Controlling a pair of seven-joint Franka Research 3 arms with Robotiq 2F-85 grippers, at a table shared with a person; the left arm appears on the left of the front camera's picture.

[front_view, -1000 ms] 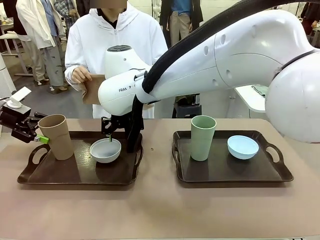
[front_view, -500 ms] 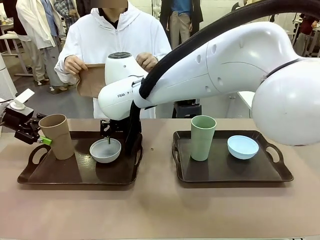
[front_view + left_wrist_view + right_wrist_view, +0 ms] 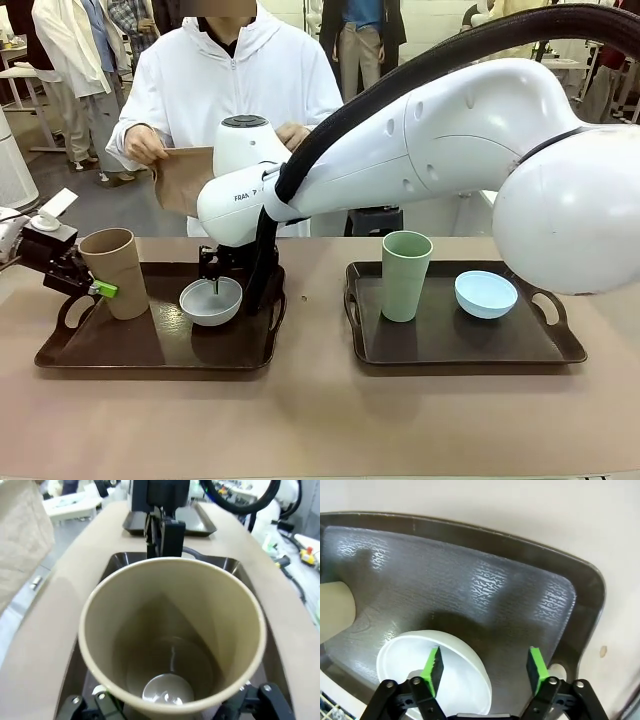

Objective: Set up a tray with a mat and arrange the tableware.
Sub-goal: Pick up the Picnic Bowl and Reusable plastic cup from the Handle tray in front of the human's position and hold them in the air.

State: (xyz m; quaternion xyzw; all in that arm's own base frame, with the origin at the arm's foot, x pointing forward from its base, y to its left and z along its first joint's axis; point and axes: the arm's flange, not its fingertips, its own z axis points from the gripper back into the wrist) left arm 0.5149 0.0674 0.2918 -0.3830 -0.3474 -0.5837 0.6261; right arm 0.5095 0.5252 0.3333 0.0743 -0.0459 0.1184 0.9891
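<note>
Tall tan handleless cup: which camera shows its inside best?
The left wrist view: it looks straight into the tall tan handleless cup, down to its bottom. The front view shows the outer wall; the right wrist view catches a sliver.

The front camera looks from the near edge of the table (image 3: 320, 420) straight across to the person (image 3: 230, 90) at 12 o'clock, with both trays in frame. The left wrist camera sits right over the tan cup (image 3: 172, 645), peering into it and on toward the right tray (image 3: 200, 522) at 12 o'clock. The right wrist camera looks steeply down, close, on the left tray (image 3: 485, 585) and white bowl (image 3: 460, 680). All three views share that tray.
</note>
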